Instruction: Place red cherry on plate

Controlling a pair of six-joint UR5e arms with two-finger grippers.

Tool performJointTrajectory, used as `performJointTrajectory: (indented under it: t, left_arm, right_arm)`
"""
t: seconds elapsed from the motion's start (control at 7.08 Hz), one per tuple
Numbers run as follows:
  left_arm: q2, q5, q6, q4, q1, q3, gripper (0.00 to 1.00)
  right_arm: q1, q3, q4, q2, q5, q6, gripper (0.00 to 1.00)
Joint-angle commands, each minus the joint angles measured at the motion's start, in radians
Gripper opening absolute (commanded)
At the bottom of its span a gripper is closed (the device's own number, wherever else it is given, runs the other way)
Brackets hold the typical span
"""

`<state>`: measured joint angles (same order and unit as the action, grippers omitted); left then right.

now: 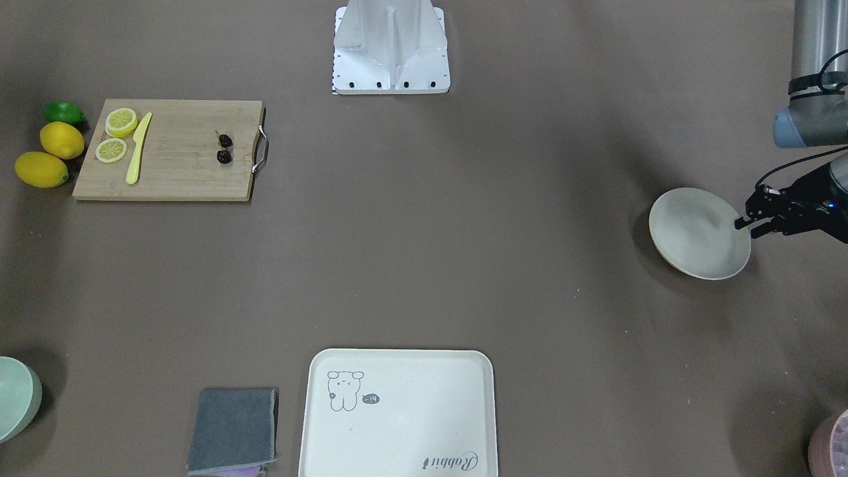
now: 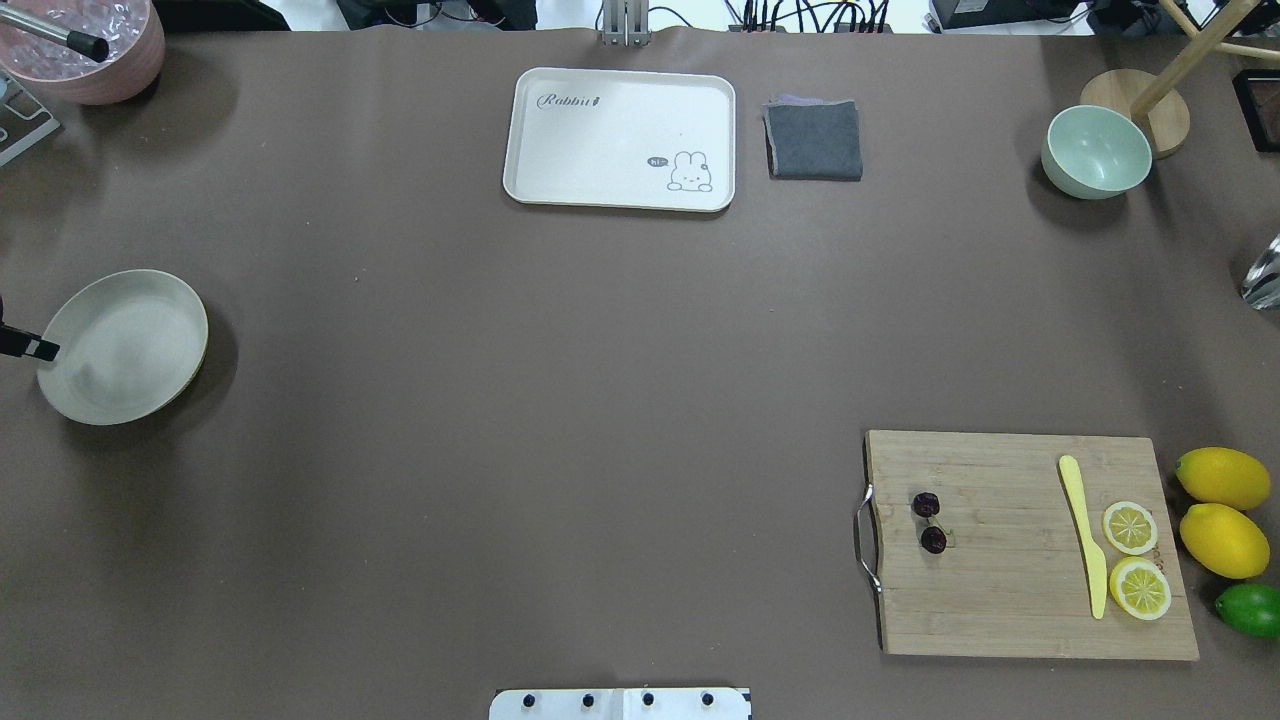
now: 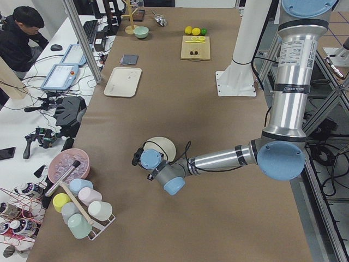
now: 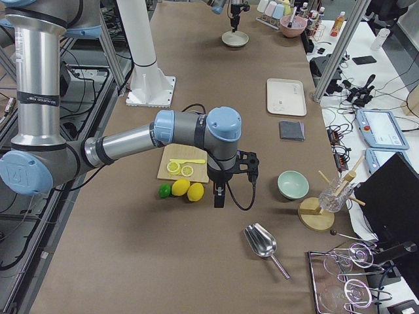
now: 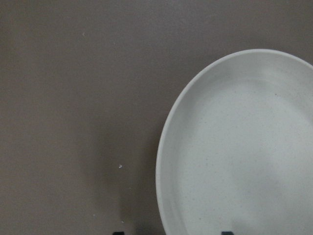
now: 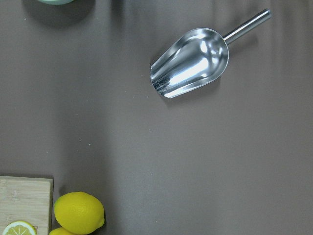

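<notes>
Overhead exterior view: the brown tabletop [image 2: 500, 400] carries a wooden cutting board [image 2: 1010, 600] on the robot's right and the plate [image 2: 122, 347] at its far left edge, the two well apart. The left hand [image 1: 747, 227] is at the plate's outer rim; the left wrist view shows its fingers about half open, with the rim between them. The right hand [image 4: 219, 196] hangs pointing down just past the lemons [image 4: 188, 191]; it is wide open. The red cherry [image 2: 926, 505] lies on the board near the metal handle [image 2: 862, 540]. Its two fruits are lined up along the board's short side, roughly parallel to the handle, and a bit of stem shows by the fruit nearer the robot.
</notes>
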<state>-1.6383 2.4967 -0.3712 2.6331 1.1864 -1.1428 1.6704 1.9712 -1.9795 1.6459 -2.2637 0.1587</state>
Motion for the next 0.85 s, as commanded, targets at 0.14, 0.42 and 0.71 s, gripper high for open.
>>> performJointTrajectory:
  t: [0.14,0.42,0.71]
  left_arm:
    - [0.014,-0.053,-0.071,0.080,-0.047,-0.002,0.00]
    - [0.015,-0.045,-0.071,0.080,-0.047,-0.006,0.00]
    - [0.015,-0.019,-0.100,0.076,-0.047,-0.027,0.00]
  right_arm:
    - [0.000,0.000,-0.001,0.002,0.000,-0.001,1.00]
    - [0.002,0.005,-0.002,0.002,0.001,-0.001,1.00]
    - [0.005,0.008,-0.002,0.002,0.001,-0.001,1.00]
